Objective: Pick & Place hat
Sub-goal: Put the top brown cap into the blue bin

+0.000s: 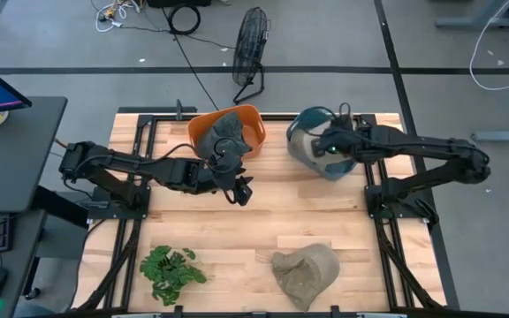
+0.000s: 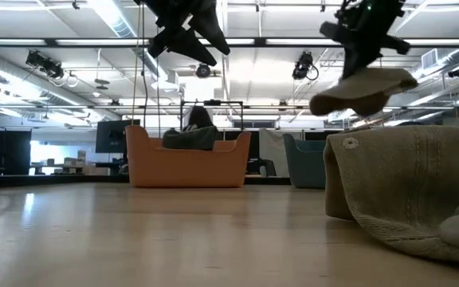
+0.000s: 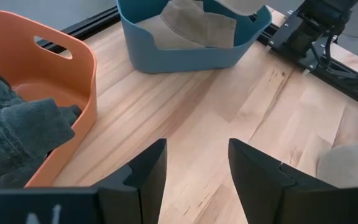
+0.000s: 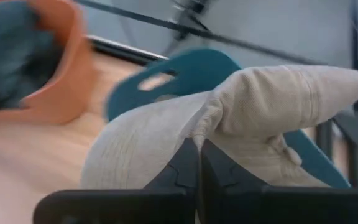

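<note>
Beige fabric hat [image 4: 241, 118] hangs pinched in the right gripper [image 4: 197, 163] over the blue plastic bin [image 1: 312, 146]. Left gripper [image 3: 194, 171], fingers apart and empty, hovers beside the orange plastic bin [image 1: 237, 124]. Bare wooden table [image 1: 307, 212] lies between them.

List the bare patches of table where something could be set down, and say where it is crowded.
Bare wood: the middle strip between the left gripper and the khaki hat near the front edge; also right of that hat. Crowded: the back edge with the orange bin and blue bin, and the plant at front left.
</note>
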`<act>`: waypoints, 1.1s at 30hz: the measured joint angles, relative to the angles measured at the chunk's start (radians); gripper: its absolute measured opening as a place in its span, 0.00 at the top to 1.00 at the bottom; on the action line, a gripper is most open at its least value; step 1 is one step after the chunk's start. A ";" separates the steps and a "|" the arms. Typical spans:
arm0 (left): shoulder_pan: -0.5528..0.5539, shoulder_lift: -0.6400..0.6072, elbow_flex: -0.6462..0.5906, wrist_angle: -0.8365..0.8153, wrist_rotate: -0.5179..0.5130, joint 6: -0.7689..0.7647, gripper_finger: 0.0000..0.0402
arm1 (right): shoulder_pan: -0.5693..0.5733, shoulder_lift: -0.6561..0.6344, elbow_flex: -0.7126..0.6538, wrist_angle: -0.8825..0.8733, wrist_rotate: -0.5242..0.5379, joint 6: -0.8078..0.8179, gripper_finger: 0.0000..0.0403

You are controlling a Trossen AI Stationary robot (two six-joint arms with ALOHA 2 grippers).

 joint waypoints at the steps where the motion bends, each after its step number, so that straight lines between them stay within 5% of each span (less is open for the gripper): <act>1: 0.000 0.000 0.000 0.000 0.000 0.000 0.56 | -0.016 0.007 0.000 -0.019 0.007 0.026 0.98; 19: 0.000 0.001 0.000 0.003 0.000 -0.026 0.56 | -0.175 0.343 0.000 0.108 0.019 0.369 0.98; 33: 0.000 0.001 0.000 0.003 0.000 -0.025 0.56 | -0.186 0.475 0.000 0.245 -0.057 0.235 0.89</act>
